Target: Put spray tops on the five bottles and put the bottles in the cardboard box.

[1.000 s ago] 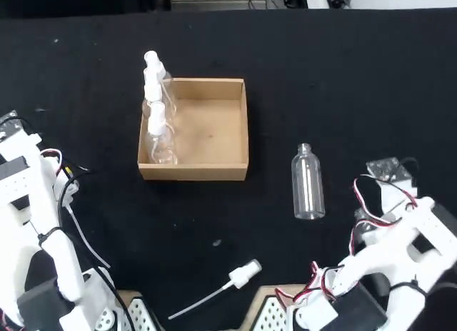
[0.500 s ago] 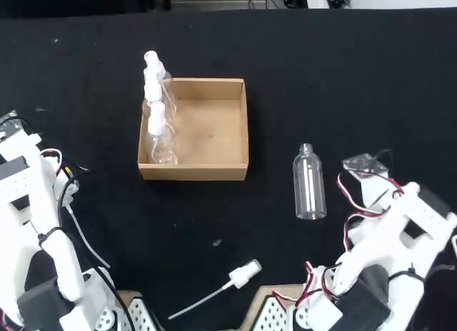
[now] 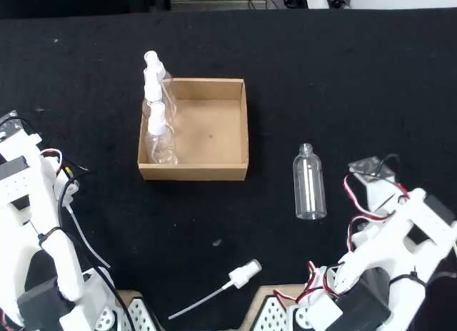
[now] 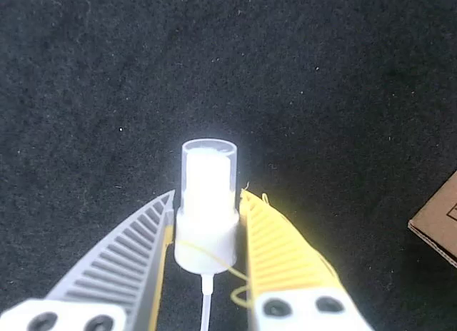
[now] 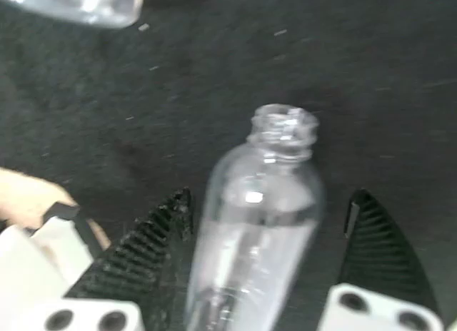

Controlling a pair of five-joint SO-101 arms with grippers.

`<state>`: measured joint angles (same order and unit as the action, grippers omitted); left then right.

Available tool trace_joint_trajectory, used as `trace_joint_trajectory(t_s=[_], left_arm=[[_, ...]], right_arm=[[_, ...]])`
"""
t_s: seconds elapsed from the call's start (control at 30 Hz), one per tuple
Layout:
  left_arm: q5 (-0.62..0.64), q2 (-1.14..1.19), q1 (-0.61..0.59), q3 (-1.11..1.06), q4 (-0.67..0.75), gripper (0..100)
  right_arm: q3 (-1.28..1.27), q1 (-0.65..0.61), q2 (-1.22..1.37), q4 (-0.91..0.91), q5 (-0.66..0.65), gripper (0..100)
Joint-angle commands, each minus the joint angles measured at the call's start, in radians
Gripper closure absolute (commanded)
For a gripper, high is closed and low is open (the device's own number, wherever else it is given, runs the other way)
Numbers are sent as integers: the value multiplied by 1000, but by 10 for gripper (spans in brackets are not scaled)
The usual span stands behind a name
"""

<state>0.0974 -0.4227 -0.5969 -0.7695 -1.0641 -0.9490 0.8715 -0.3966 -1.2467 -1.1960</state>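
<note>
My left gripper point(image 4: 206, 224) is shut on a white spray top point(image 4: 207, 195), its thin tube running back between the fingers. My right gripper point(image 5: 273, 195) is open, with a clear uncapped bottle point(image 5: 257, 217) lying between its fingers and touching neither. A second clear bottle without a top point(image 3: 309, 192) lies on the black table right of the cardboard box point(image 3: 246, 131). Three bottles with spray tops point(image 3: 158, 124) stand along the box's left wall. A loose spray top point(image 3: 244, 272) with its long tube lies near the front edge.
The left arm point(image 3: 28, 202) stands at the left edge and the right arm point(image 3: 400, 231) at the lower right. The base of the second bottle point(image 5: 78, 3) shows beyond my right gripper. A corner of the box point(image 4: 439, 217) lies off to the side of my left gripper.
The right arm has turned a little and is still moving. The left arm and the box have not moved.
</note>
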Motion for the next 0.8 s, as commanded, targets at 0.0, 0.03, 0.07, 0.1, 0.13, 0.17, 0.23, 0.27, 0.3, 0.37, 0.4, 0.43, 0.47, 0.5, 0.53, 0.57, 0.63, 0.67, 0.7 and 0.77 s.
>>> trace_joint_trajectory(t_s=[0.0, 0.03, 0.07, 0.1, 0.13, 0.17, 0.23, 0.27, 0.3, 0.37, 0.4, 0.43, 0.47, 0.5, 0.53, 0.57, 0.63, 0.67, 0.7, 0.77], left_arm=[[-12, -41, 12, 8, -8, 970], [-12, -41, 12, 8, -8, 970], [-12, -41, 12, 8, -8, 970], [-12, -41, 12, 8, -8, 970], [-12, -41, 12, 8, -8, 970], [-12, -41, 12, 8, -8, 970], [-12, -41, 8, 8, -11, 970], [-12, -41, 7, 8, -11, 970], [-12, -41, 7, 7, -11, 970], [-12, -41, 7, 2, -8, 970], [-12, -48, 7, -8, -5, 970], [-12, -49, 10, -13, -5, 970], [-12, -49, 12, -16, -5, 970], [-12, -49, 12, -16, -5, 970], [-12, -49, 12, -16, -5, 970], [-12, -51, 12, -15, -5, 970], [-12, -51, 12, -13, -5, 970], [-12, -51, 12, -12, -5, 970], [-12, -51, 12, -12, -5, 970], [-12, -51, 12, -13, -5, 970]], right_arm=[[-53, 23, 1, 18, 54, 691], [-67, 23, 1, 20, 89, 691], [-73, 23, 1, 20, 114, 691], [-74, 21, 1, 20, 124, 691], [-73, 21, 1, 21, 126, 691], [-71, 21, 1, 29, 126, 691], [-79, 23, 1, 72, 127, 691], [-91, 26, 1, 106, 126, 691], [-110, 38, 1, 150, 124, 692], [-142, 60, 1, 242, 124, 748], [-150, 68, -5, 269, 123, 819], [-145, 74, -8, 276, 121, 911], [-128, 74, -13, 269, 117, 995], [-105, 72, -18, 245, 115, 972], [-74, 69, -25, 216, 115, 944], [-38, 61, -35, 186, 117, 953], [33, 2, -39, 157, 157, 992], [59, -31, -38, 160, 203, 982], [82, -66, -30, 176, 258, 981], [105, -137, 2, 242, 362, 984]])
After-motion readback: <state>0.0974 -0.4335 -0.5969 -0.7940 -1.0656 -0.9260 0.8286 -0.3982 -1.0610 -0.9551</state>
